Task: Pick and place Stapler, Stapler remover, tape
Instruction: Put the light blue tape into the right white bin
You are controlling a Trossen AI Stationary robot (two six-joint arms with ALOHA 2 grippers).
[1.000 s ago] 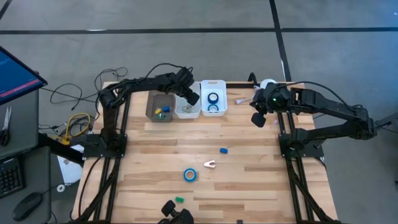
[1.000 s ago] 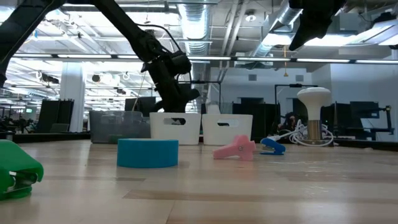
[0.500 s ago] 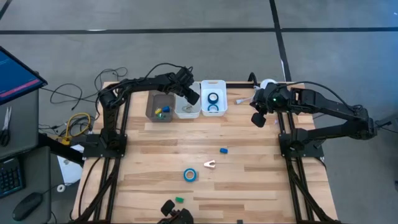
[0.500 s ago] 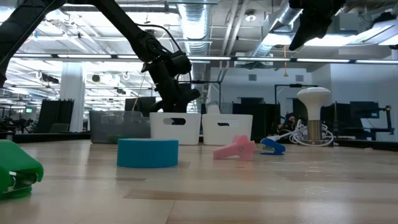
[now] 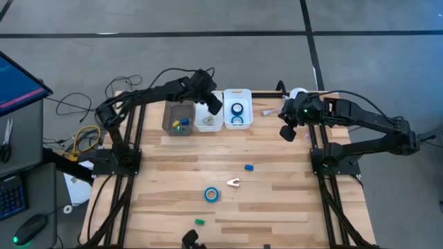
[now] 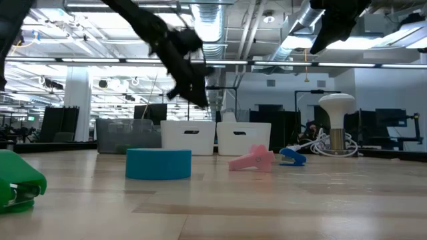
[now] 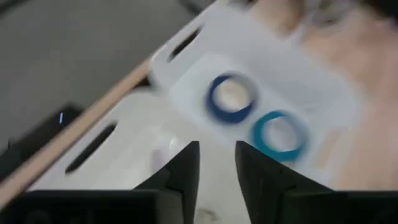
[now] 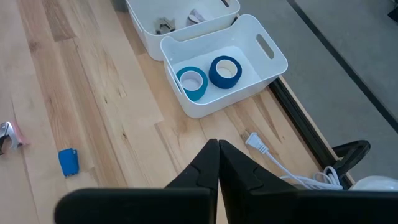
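Three bins are lined up at the 12 o'clock side of the tabletop (image 5: 277,207) in the high view: a grey bin (image 5: 177,118), a middle white bin (image 5: 208,119) and a right white bin (image 5: 237,108). Two tape rolls (image 8: 208,76) are seen lying in the right white bin, touching each other; this is shown most clearly in the right wrist view. A third tape roll (image 5: 212,194) is lying flat near the middle of the tabletop, with a pink stapler remover (image 5: 234,182) just beside it at its 2 o'clock and a small blue stapler (image 5: 248,167) further toward 1 o'clock. A green stapler (image 6: 19,187), tiny in the high view at the 6 o'clock edge, is shown large in the low view.

The left tool (image 5: 212,102) is held above the middle white bin; in the left wrist view its fingers (image 7: 185,167) are seen parted, released, with nothing between them. The height of this tool over the bins is given by the low view. The right tool (image 5: 286,131) is hanging at the 2 o'clock side, beyond the right white bin; its fingers are clenched together on nothing in the right wrist view.
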